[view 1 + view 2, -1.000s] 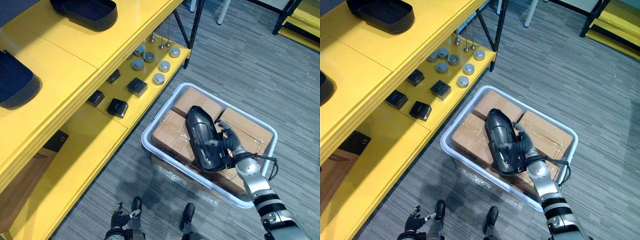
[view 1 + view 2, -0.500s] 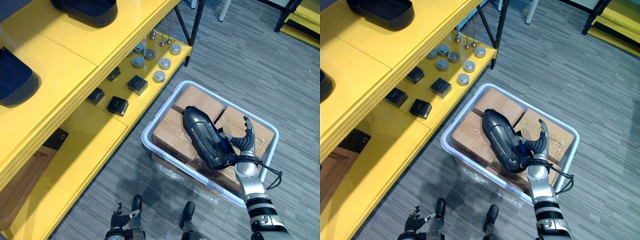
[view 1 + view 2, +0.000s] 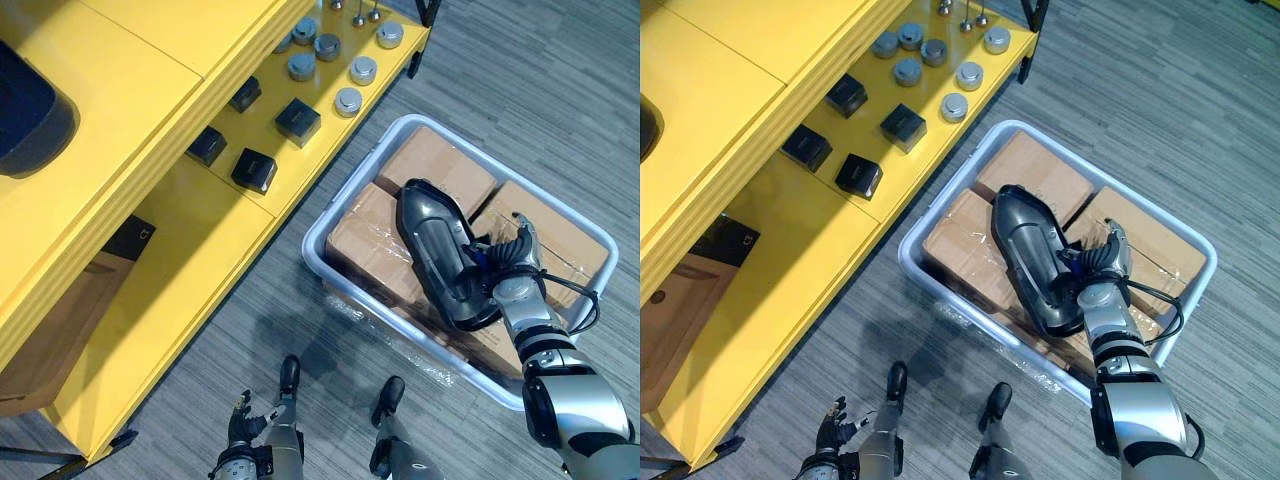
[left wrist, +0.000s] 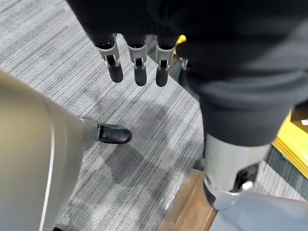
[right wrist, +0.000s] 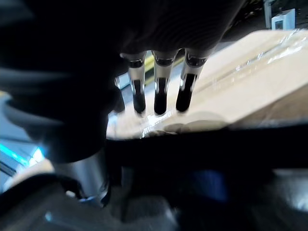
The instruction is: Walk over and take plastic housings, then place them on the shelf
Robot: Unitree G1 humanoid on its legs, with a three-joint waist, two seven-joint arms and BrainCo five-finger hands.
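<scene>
Bare floor strip (image 3: 285,285) between yellow shelf (image 3: 130,90) and bin (image 3: 318,262), blocks (image 3: 253,170) crowding lower tier

**One housing in the tub, one on the shelf**

Plastic housing (image 3: 440,250): glossy, dark grey-black, long shell with rounded ends. It lies hollow side up, aslant across the taped cardboard boxes (image 3: 430,165) in the pale tub (image 3: 330,215), on the floor right of the yellow shelf (image 3: 180,90). Its far end points left.

Second housing (image 3: 28,120): dark, on the shelf's top level at far left, partly cut off.
</scene>
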